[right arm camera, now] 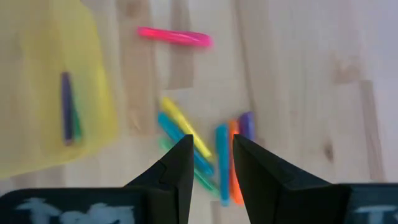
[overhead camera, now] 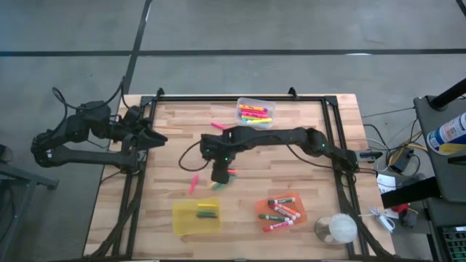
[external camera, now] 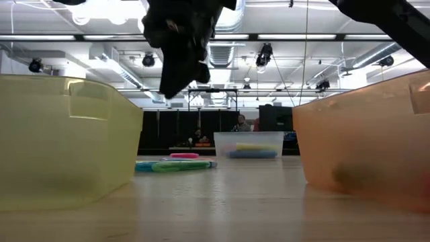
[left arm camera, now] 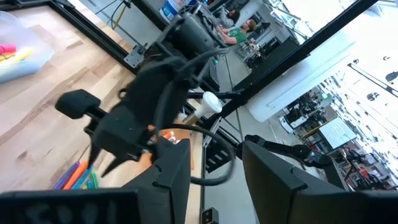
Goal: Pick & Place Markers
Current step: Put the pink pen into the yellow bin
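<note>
The right gripper (right arm camera: pixel 211 168) hangs over a loose cluster of slim yellow, blue, green, orange and purple markers (right arm camera: pixel 208 152) lying mid-table, jaws slightly apart and empty. A neon pink highlighter (right arm camera: pixel 175 37) lies apart from them on the wooden table (overhead camera: pixel 175 138), near the translucent yellow bin (overhead camera: pixel 195 217). The left gripper (left arm camera: pixel 214 171) waits at the table's left edge, jaws apart.

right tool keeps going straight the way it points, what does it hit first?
Probably the loose marker pile on the table: the open right tool points down at it, blue marker between the fingers. Height above is unclear.
</note>
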